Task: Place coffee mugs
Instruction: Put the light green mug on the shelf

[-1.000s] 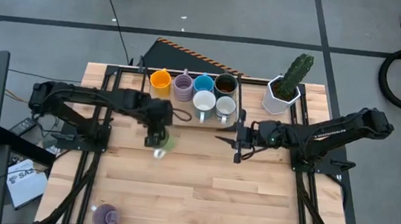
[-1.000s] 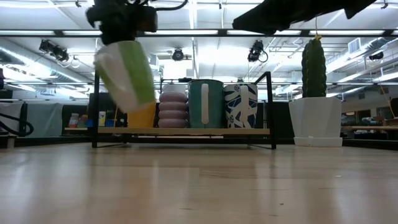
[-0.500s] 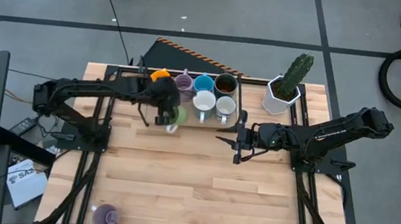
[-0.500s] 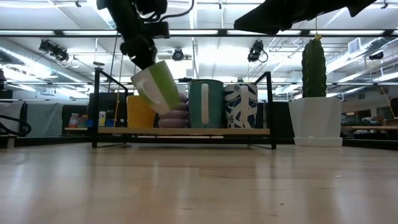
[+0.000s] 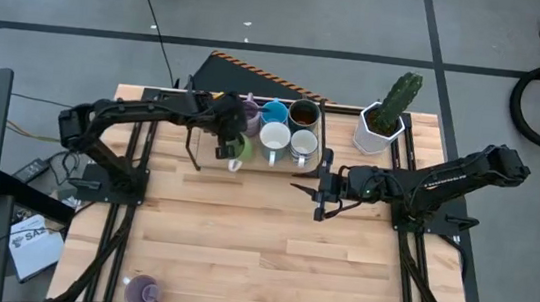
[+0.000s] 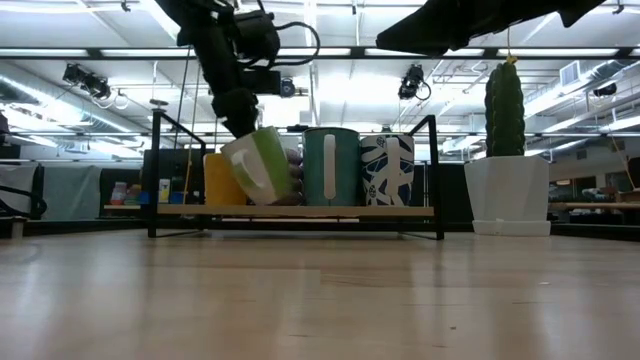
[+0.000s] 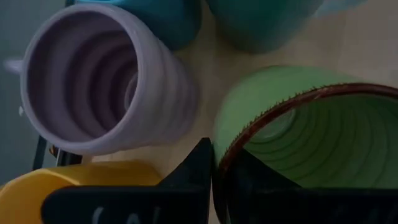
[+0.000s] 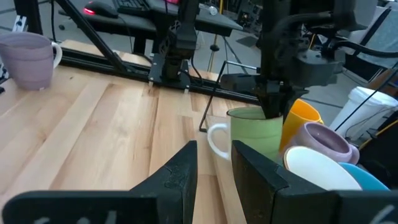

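I read L gripper (image 5: 226,147) clamped on rim of the glossy green ceramic mug (image 6: 259,166), held tilted at the black wire rack (image 6: 300,211), beside the orange mug (image 6: 222,180) and the ribbed purple mug (image 7: 102,84). R gripper (image 5: 318,188) sits mid-table, fingers slightly apart, holding nothing. Second purple mug (image 5: 142,291) stands alone at near table edge; bare wood (image 5: 278,263) between.
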Available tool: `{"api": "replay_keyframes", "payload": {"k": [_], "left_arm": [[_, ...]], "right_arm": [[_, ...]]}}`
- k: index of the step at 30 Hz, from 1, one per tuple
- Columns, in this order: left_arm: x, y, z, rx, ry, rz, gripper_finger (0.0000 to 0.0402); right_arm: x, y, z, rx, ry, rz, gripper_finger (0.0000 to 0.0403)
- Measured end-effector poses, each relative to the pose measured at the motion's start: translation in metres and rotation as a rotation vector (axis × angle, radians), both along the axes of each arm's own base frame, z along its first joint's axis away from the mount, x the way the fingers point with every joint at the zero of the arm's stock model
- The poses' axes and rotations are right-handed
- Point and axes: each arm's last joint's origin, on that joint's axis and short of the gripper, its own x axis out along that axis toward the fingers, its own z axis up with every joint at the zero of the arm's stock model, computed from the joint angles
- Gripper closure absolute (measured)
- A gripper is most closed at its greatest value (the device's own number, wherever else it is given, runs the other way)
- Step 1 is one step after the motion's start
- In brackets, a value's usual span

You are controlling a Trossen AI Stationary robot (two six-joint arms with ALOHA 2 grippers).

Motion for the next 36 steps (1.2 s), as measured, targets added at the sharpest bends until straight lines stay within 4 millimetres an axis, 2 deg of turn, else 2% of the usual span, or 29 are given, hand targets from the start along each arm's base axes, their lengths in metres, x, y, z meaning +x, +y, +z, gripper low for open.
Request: {"api": "replay_keyframes", "payload": {"k": [3, 8, 17, 22, 26, 36], "left_arm": [[0.004, 0.005, 0.005, -0.022, 0.012, 0.031, 0.0374], [0.012, 0.010, 0.024, -0.043, 0.018, 0.049, 0.0375], [0.027, 0.024, 0.020, -0.121, 0.174, 0.067, 0.0377], [0.041, 0.032, 0.026, -0.126, 0.186, 0.070, 0.0377], [0.049, 0.036, 0.019, -0.147, 0.226, 0.070, 0.0375], [0.051, 0.037, 0.017, -0.146, 0.231, 0.072, 0.0371]], "right_arm": [[0.000, 0.000, 0.000, 0.000, -0.001, -0.002, 0.0298], [0.000, 0.000, 0.001, 0.001, -0.006, -0.002, 0.0298], [0.000, 0.000, 0.000, 0.000, -0.004, -0.002, 0.0298], [0.000, 0.000, 0.000, 0.000, -0.004, -0.002, 0.0298], [0.000, 0.000, 0.000, -0.001, 0.001, -0.002, 0.0298], [0.000, 0.000, -0.001, -0.007, 0.010, 0.000, 0.0298]]}}
